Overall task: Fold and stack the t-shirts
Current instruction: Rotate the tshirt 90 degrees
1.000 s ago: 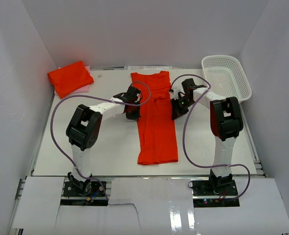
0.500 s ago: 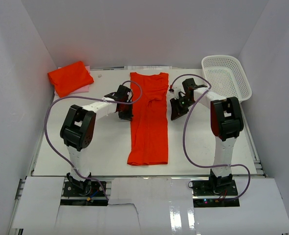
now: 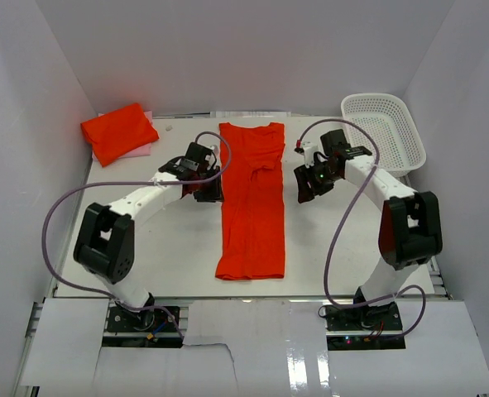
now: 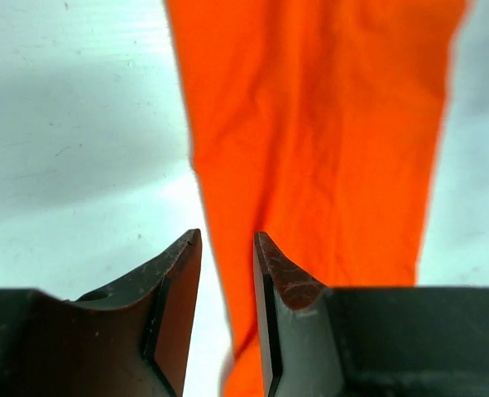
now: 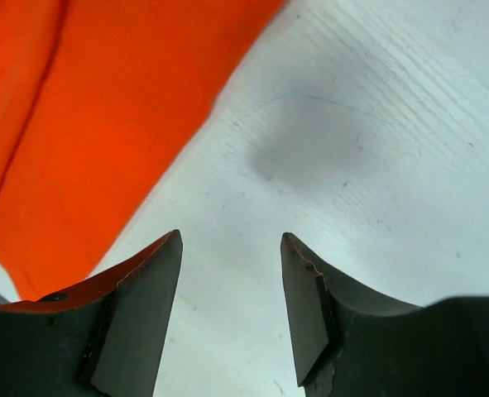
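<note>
Since the earlier view, both arms are swinging their elbows outward and both pincers are opening. The left pincer (image 4: 227,240) is standing partly open and empty, hovering right over the left edge of the t-shirt (image 3: 252,198). The shirt is lying as a long narrow orange-red strip down the middle of the white desk (image 3: 178,248). The right pincer (image 5: 232,238) is gaping wider, also empty, over bare desk just beside the shirt's right edge. A second t-shirt (image 3: 118,131) is sitting folded at the far left corner. The fabric is looking soft, matte and lightly creased, so a low jaw risks snagging an edge and dragging the fold open.
</note>
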Tool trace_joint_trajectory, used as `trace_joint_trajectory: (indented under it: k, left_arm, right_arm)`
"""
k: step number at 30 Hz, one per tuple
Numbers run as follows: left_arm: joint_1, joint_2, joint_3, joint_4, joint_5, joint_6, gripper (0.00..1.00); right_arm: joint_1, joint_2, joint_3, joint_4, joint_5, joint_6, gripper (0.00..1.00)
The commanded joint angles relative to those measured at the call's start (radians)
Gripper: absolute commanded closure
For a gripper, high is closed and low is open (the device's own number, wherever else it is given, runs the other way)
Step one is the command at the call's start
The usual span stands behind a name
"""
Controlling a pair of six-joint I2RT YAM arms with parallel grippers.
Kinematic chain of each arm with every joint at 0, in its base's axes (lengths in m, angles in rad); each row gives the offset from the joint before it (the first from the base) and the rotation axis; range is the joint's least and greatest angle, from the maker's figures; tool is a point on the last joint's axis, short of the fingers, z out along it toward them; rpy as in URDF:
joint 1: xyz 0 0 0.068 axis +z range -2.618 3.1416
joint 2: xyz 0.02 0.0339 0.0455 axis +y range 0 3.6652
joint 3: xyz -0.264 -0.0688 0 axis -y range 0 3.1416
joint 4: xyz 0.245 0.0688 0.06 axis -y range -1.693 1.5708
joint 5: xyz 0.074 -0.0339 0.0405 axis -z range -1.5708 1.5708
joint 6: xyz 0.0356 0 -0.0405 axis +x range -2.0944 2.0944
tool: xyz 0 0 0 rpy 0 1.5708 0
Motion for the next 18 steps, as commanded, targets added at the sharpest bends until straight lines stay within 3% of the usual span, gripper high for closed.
trace_joint_trajectory:
  k: [1, 5, 13, 18]
  left_arm:
    - [-0.013, -0.186, -0.048, -0.030, -0.011, -0.015, 0.57]
    - [-0.057, -0.286, -0.191, -0.033, 0.010, -0.064, 0.57]
    - [-0.171, -0.317, -0.386, 0.063, -0.056, -0.144, 0.59]
    - [-0.181, -0.305, -0.460, 0.131, -0.061, -0.161, 0.59]
  right_arm:
    - [0.013, -0.139, -0.042, -0.055, -0.049, -0.019, 0.41]
    - [0.091, -0.223, -0.160, -0.056, -0.086, -0.017, 0.41]
    - [0.205, -0.311, -0.413, -0.008, -0.187, -0.122, 0.43]
    - [0.225, -0.317, -0.423, 0.026, -0.204, -0.123, 0.43]
